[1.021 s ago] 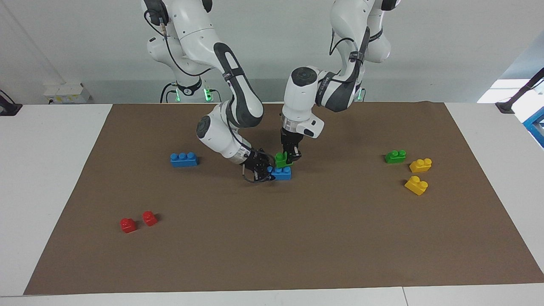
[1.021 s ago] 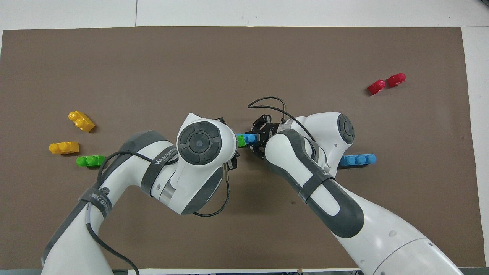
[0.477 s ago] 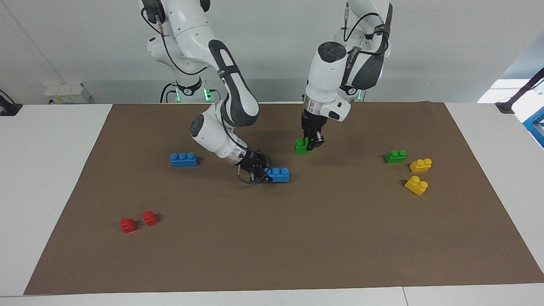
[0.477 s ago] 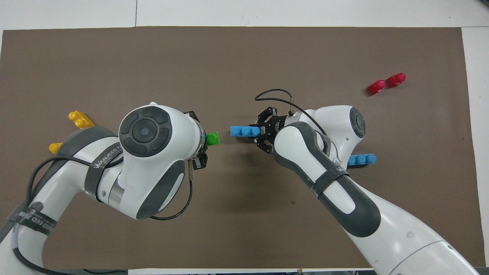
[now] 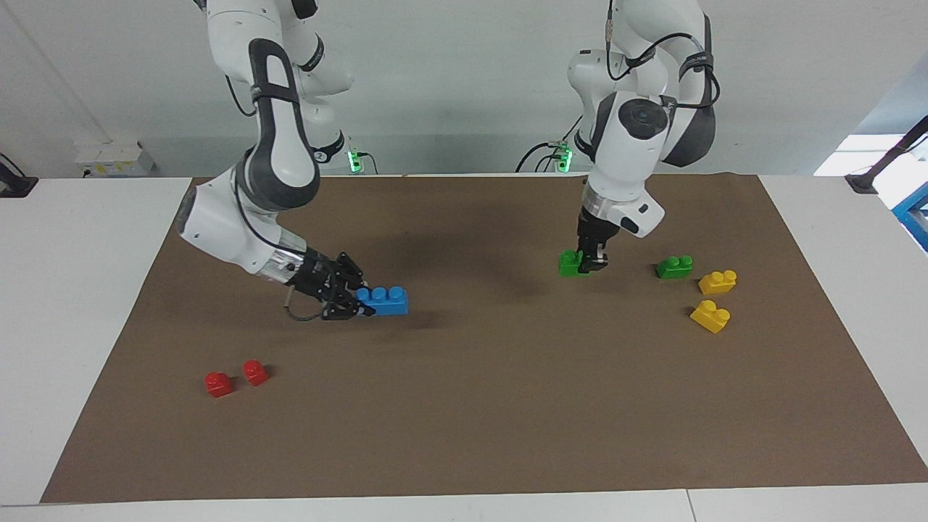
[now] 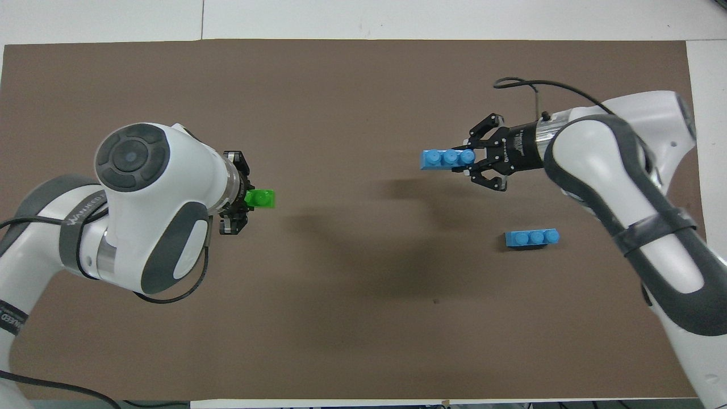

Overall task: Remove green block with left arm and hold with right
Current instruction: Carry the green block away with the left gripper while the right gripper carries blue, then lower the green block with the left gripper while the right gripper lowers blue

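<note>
My left gripper (image 5: 589, 262) is shut on a bright green two-stud block (image 5: 571, 262) and holds it well above the brown mat, toward the left arm's end. In the overhead view the block (image 6: 263, 197) sticks out of the left gripper (image 6: 244, 197). My right gripper (image 5: 359, 304) is shut on one end of a blue three-stud brick (image 5: 384, 300) and holds it high over the mat toward the right arm's end. That brick (image 6: 447, 158) also shows in the right gripper (image 6: 471, 160) in the overhead view. The two bricks are well apart.
A second green block (image 5: 674, 267) and two yellow bricks (image 5: 717, 281) (image 5: 710, 316) lie toward the left arm's end. Another blue brick (image 6: 532, 238) lies under the right arm. Two red blocks (image 5: 218, 383) (image 5: 254, 372) lie farther out on the mat (image 5: 464, 420).
The green block came off the blue brick. My left gripper carried it toward the left arm's end; my right gripper carried the blue brick toward the right arm's end.
</note>
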Robot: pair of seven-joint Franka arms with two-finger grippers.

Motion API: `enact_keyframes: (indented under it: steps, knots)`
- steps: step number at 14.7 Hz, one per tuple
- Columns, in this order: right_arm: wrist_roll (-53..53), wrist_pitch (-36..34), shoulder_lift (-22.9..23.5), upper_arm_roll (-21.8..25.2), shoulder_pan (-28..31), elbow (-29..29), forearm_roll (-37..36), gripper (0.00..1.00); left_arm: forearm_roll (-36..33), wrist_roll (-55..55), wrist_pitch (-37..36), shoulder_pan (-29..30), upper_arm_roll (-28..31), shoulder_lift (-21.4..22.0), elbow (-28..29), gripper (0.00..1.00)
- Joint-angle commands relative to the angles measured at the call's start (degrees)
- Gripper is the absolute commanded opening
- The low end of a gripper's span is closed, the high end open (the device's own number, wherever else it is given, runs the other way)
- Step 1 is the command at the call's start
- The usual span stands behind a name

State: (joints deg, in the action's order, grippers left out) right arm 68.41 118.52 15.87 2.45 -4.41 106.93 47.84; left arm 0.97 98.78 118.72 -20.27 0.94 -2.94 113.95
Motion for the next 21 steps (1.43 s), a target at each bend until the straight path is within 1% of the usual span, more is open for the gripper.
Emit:
enact_keyframes:
  steps: [1, 4, 6, 8, 10, 12, 15, 18, 21]
  knots:
    - [-2.57, -1.79, 1.26, -0.87, 3.69, -0.76, -2.49, 0.0, 1.14, -14.08, 0.1, 6.1, -0.5, 3.28, 5.13, 0.0]
    - [-5.91, -3.29, 2.93, -0.87, 6.69, -0.41, -2.67, 0.0, 1.93, -27.9, 1.68, 10.94, -0.5, 3.99, 9.17, 0.0]
    - [-7.4, -3.56, 3.81, -0.95, 8.36, 0.03, -2.67, 0.0, 1.93, -32.48, 5.45, 13.23, -0.5, 4.96, 12.6, 0.0]
    - [-9.59, -3.56, 4.52, -0.87, 9.68, 0.56, -2.67, 0.0, 2.02, -38.19, 7.13, 13.86, -0.42, 4.18, 14.02, 0.0]
    - [-12.76, -3.47, 5.39, -0.87, 11.17, 1.44, -2.67, 0.0, 1.93, -40.84, 8.8, 14.73, -0.42, 1.98, 13.93, 0.0]
    - [-13.39, -3.38, 6.19, -0.87, 12.32, 1.53, -2.67, 0.0, 1.93, -44.01, 10.65, 15.26, -0.42, 0.49, 13.93, 0.0]
    - [-14.52, -2.6, 6.89, -0.87, 13.11, 2.58, -2.67, 0.0, 2.02, -47.52, 11.88, 15.88, -0.5, -0.66, 13.93, 0.0]
    - [-15.32, -2.24, 7.24, -0.87, 13.11, 3.2, -2.58, 0.0, 2.11, -47.45, 13.81, 16.06, -0.42, -1.89, 13.93, 0.0]
    - [-15.23, -1.45, 7.24, -0.87, 13.2, 3.63, -2.58, 0.0, 4.3, -44.47, 16.79, 17.46, -0.42, -2.51, 13.93, 0.0]
